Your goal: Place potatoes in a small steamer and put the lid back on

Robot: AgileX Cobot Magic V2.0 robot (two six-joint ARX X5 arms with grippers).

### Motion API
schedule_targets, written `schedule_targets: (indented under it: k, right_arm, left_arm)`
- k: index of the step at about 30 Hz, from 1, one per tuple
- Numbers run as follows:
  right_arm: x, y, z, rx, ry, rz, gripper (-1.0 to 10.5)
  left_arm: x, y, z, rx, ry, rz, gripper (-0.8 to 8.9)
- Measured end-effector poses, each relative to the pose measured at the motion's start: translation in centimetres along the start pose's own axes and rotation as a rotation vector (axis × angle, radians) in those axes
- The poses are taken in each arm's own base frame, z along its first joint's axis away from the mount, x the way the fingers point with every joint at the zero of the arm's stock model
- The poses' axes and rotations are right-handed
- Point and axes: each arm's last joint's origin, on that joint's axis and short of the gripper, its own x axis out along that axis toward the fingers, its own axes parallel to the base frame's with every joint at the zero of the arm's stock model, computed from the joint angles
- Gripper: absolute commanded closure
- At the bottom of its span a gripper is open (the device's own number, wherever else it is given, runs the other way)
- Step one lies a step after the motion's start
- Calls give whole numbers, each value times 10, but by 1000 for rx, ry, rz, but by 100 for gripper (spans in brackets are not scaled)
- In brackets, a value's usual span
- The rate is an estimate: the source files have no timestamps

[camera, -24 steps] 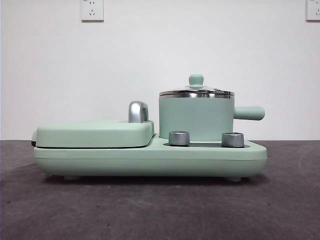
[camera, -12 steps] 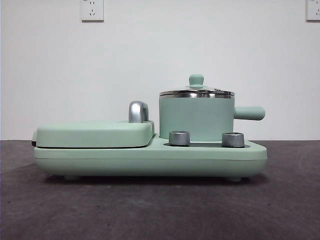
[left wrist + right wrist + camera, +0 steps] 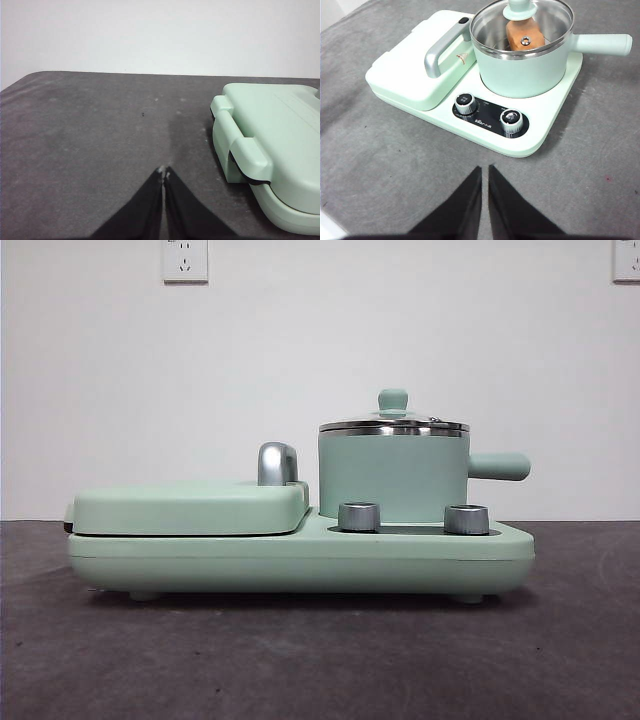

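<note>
The mint-green small steamer [image 3: 392, 477] stands on the right half of a green cooker base [image 3: 300, 558]; it also shows in the right wrist view [image 3: 525, 70]. The glass lid [image 3: 522, 22] with its green knob [image 3: 392, 400] sits on the pot. Through the glass I see the orange-brown block [image 3: 519, 36] inside the pot. My right gripper [image 3: 485, 172] is shut and empty above the table in front of the cooker. My left gripper [image 3: 164, 174] is shut and empty over the table beside the cooker's griddle end [image 3: 270, 150].
A flat green griddle cover [image 3: 190, 508] with a steel handle [image 3: 275, 463] fills the cooker's left half. Two steel dials [image 3: 465, 102] [image 3: 510, 120] face the front. The pot's side handle [image 3: 500, 466] sticks out to the right. Dark grey table [image 3: 320, 660], white wall behind.
</note>
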Motion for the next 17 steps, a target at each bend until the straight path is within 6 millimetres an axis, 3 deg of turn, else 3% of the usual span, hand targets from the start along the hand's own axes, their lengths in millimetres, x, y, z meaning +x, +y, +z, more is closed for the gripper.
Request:
schedule_targets:
  k: [5,9,12,17]
  right_arm:
    - [-1,-1,0,-43,-9,-26,928]
    - [-1,-8,-8,-152,-117,-110,929]
    - [7,-21,-29,-188,-244,-208,929]
    - [39,-51,-77,-176,-360,-381,929]
  left_arm:
    - [0,0,0,0,0,0,807]
    - [0,0,0,0,0,0,807]
    - [0,0,0,0,0,0,807]
    - [0,0,0,0,-1,0,807]
